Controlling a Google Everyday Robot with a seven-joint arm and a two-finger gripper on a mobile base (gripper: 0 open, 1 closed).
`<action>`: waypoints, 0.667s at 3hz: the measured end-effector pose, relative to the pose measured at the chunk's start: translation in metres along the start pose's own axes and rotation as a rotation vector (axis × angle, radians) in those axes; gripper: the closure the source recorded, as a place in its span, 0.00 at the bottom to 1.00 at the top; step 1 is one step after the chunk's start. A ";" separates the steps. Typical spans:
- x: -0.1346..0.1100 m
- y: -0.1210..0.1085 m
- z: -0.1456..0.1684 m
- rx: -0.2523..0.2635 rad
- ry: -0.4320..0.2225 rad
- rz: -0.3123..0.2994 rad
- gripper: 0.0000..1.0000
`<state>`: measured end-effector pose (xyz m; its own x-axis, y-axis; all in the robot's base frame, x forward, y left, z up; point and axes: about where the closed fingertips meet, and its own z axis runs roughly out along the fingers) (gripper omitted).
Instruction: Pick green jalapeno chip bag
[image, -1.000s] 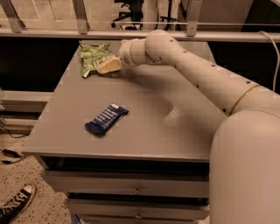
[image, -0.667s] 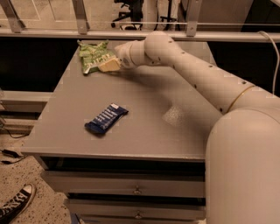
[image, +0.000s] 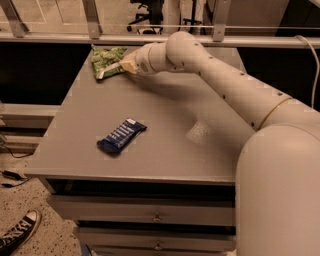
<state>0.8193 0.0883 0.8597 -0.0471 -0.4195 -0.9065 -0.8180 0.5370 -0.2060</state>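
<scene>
The green jalapeno chip bag (image: 106, 60) is a crinkly light-green packet with a white edge, lying at the far left corner of the grey table (image: 165, 115). My gripper (image: 123, 65) is at the end of the long white arm, reaching across the table from the right. Its tip is right at the bag's right edge, low over the tabletop and touching or almost touching the bag.
A dark blue bar wrapper (image: 121, 135) with white print lies near the table's front left. A metal rail (image: 160, 39) runs behind the table. Drawers (image: 150, 215) are below the tabletop. A sneaker (image: 17, 233) is on the floor at lower left.
The gripper has stayed at the bag's right edge. The bag has crumpled and its near edge has shifted back; the blue wrapper has not visibly moved on the table.
</scene>
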 end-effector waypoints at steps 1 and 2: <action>-0.021 0.004 -0.011 0.000 -0.047 -0.035 1.00; -0.048 0.013 -0.030 -0.013 -0.137 -0.061 1.00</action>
<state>0.7935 0.0935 0.9112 0.0806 -0.3467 -0.9345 -0.8243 0.5039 -0.2581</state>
